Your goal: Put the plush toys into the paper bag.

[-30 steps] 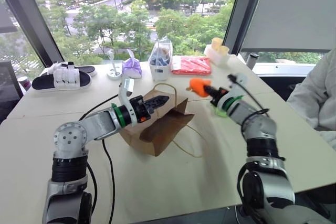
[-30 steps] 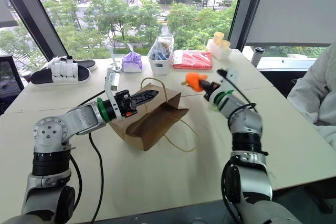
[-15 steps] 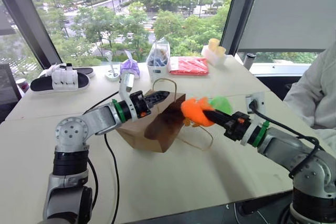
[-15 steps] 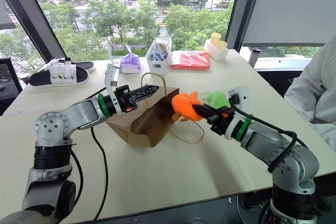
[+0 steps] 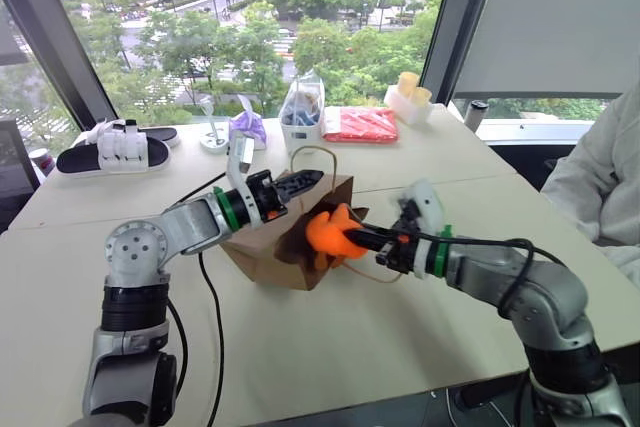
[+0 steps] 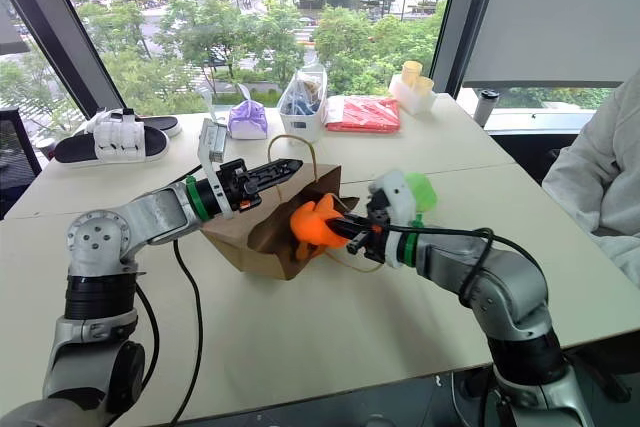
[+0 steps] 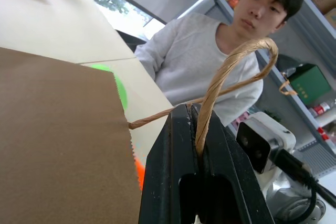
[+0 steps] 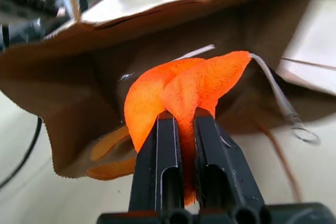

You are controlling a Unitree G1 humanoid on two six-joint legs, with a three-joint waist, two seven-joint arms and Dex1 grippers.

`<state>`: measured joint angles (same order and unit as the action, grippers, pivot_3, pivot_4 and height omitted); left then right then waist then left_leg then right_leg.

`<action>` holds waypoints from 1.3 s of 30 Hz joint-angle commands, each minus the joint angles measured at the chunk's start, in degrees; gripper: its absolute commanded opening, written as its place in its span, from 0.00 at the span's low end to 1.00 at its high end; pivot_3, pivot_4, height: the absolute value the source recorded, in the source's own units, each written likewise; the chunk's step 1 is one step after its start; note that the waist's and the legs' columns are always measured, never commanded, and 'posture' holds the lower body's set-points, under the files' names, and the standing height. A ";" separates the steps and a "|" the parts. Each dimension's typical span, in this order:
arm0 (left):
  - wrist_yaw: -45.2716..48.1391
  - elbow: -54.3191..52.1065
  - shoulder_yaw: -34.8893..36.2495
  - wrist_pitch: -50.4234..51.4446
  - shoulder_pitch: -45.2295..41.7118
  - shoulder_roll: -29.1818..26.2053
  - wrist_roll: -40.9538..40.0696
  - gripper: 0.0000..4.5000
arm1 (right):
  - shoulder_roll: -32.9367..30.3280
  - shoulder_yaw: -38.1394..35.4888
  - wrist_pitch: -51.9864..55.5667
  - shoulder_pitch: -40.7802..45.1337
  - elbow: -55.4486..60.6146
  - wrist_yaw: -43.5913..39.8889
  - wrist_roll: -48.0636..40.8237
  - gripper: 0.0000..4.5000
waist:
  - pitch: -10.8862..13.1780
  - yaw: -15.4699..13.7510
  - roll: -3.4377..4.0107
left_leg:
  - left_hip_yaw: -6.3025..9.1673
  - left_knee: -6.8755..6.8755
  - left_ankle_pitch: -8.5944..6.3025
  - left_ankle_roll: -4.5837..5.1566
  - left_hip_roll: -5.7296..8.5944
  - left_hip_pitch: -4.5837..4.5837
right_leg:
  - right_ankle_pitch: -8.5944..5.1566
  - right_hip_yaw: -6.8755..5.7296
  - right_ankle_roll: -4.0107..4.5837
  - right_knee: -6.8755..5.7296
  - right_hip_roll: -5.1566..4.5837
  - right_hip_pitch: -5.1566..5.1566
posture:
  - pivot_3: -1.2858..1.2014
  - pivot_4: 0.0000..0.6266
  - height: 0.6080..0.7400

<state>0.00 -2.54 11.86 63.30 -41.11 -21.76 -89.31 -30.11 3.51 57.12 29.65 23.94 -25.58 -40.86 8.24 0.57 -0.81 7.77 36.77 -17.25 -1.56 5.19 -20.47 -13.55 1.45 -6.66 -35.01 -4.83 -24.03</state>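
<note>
Two plush toys are in play. The orange plush toy (image 5: 331,232) is bright and fuzzy, with a floppy flap folded over at its top, and it hangs right at the open mouth of the paper bag (image 5: 262,247), partly past the rim. The jaws of the right gripper (image 5: 352,238) are pinched nearly closed on a fold of its fabric, as the right wrist view shows close up. The green plush toy (image 6: 419,190), light green and fuzzy, lies on the table (image 5: 330,347) behind the right wrist, apart from the bag.

The paper bag is plain brown kraft paper with a serrated rim, lying on its side with its dark mouth facing the right arm. The jaws of the left gripper (image 5: 306,182) are fully closed on one twisted paper handle (image 7: 220,82), lifting the upper edge of the mouth. The other handle (image 5: 385,272) trails on the table below the orange toy.

A second ago the right gripper carried the orange toy over the table farther back and to the right, well clear of the bag; half a second ago it was just outside the mouth. The left gripper has kept its place and its grip on the handle throughout.

A person in a grey sweatshirt (image 5: 600,182) sits at the table's right edge.
</note>
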 commanded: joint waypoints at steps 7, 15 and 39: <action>-1.12 -3.11 0.11 -0.84 0.42 0.81 -2.26 0.00 | 1.33 9.63 -6.46 7.62 -5.12 -4.94 10.17 0.02 | -0.01 -0.11 -0.02 | 0.01 0.00 0.00 0.00 0.03 -0.03 | 0.00 0.00 0.00 0.01 -0.03 -0.02 | 0.52 0.24 1.00; -1.60 -3.06 0.33 -1.29 0.31 0.67 -2.64 0.00 | 4.83 15.81 -11.71 11.43 -13.66 -7.49 19.03 0.02 | -0.02 0.02 -0.03 | 0.00 0.00 0.00 -0.01 0.02 -0.03 | 0.01 0.00 0.00 -0.03 -0.01 -0.07 | 0.52 0.24 1.00; -0.42 -1.60 -0.40 -1.93 0.97 1.06 -1.25 0.00 | 0.46 -19.51 -14.66 0.87 -15.92 5.74 16.63 0.99 | -0.03 -1.26 -0.05 | -0.08 0.01 0.00 0.00 0.07 0.04 | 0.01 -0.02 0.01 0.02 -0.10 0.05 | 0.52 0.24 1.00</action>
<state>-1.35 -3.29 11.42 61.98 -39.73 -20.78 -90.54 -29.68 -17.08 46.70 29.80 11.67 -21.56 -28.00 8.21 -0.69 -0.85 7.68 36.78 -17.24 -1.56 5.26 -20.40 -13.54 1.44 -6.65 -35.00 -4.92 -23.98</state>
